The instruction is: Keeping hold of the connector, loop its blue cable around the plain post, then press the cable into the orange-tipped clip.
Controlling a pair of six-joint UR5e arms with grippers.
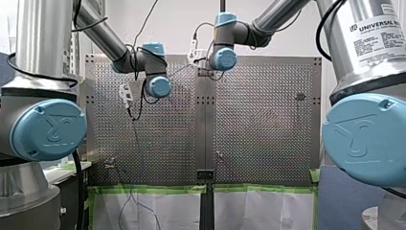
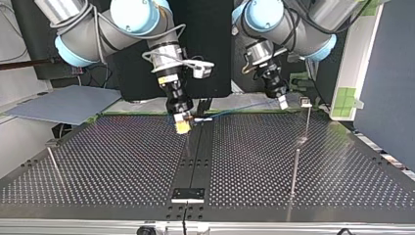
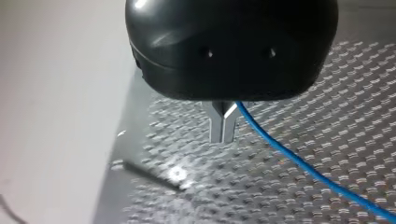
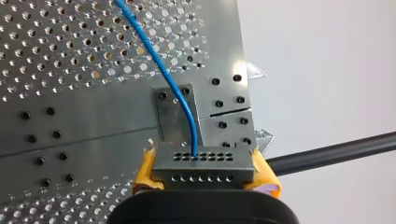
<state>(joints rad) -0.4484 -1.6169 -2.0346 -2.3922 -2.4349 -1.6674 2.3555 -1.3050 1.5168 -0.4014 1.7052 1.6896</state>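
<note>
Clamped between yellow pads [image 4: 145, 173], the connector [image 4: 203, 163] lies long-side across my right gripper [image 4: 204, 175], at the middle of the table's [image 2: 122, 166] far edge. Its blue cable [image 4: 192, 133] leaves the holed face and runs rightward along that edge to my left gripper [image 3: 223, 126], whose metal fingers are pinched together beside it. A thin post [image 2: 295, 166] stands toward the right edge, and broad perforated surface stretches to the near edge.
</note>
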